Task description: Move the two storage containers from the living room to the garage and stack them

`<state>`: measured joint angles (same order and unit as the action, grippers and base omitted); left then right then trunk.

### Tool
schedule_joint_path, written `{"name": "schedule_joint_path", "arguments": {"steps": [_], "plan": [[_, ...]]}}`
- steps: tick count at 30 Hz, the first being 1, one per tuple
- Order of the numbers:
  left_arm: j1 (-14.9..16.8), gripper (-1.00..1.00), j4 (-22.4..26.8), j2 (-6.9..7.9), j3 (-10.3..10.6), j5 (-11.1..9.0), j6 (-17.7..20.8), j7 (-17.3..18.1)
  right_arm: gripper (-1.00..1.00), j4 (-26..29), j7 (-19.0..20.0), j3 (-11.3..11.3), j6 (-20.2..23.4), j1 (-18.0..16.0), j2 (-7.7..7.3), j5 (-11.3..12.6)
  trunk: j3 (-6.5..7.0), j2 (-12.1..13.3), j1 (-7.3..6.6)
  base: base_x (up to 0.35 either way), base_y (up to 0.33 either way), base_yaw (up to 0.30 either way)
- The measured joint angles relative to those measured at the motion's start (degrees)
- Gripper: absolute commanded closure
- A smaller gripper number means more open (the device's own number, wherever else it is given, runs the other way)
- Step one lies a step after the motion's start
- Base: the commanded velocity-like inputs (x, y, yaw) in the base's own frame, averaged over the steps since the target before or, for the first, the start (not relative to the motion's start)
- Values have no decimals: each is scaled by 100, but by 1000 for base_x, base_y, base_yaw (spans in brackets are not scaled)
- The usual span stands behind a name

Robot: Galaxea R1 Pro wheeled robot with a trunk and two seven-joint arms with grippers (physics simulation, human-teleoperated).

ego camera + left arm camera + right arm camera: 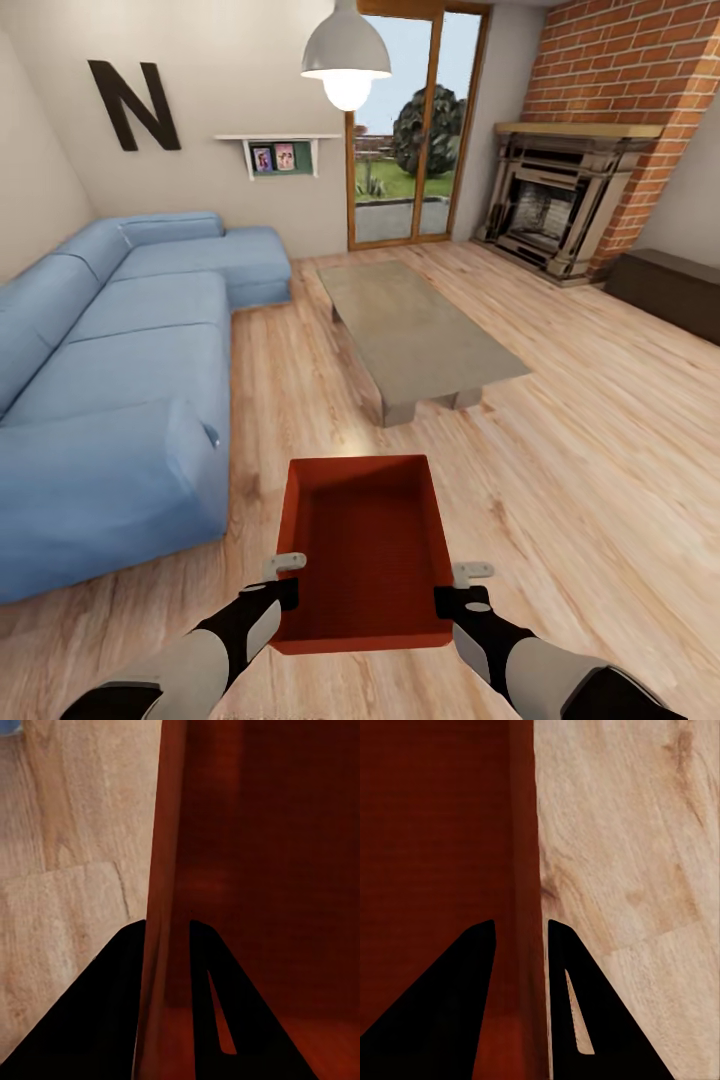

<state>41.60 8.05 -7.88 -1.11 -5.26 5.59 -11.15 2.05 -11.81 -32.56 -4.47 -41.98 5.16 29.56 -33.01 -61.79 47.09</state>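
I am in the living room, holding one open-top orange-red storage container (365,540) in front of me above the wood-plank floor (580,450). My left gripper (285,592) is shut on its left wall near the corner closest to me. My right gripper (452,597) is shut on the right wall at the matching corner. In the left wrist view the ribbed wall (169,832) runs between the two dark fingers of the left gripper (166,934). The right wrist view has the wall (521,832) pinched the same way by the right gripper (521,930). The bin is empty.
A long blue sofa (110,380) fills the left side. A low grey coffee table (415,330) stands ahead. The brick fireplace (560,205) and a low dark cabinet (670,285) are at the right. Glass doors (415,130) are at the back.
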Motion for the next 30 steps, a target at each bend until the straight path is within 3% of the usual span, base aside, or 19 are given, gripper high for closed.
{"name": "schedule_joint_path", "arguments": {"steps": [30], "plan": [[0,100,3,6,0,-3,-1,9,100,10,-4,-15,0,0,1,15,0,0,0,0,0,280]]}}
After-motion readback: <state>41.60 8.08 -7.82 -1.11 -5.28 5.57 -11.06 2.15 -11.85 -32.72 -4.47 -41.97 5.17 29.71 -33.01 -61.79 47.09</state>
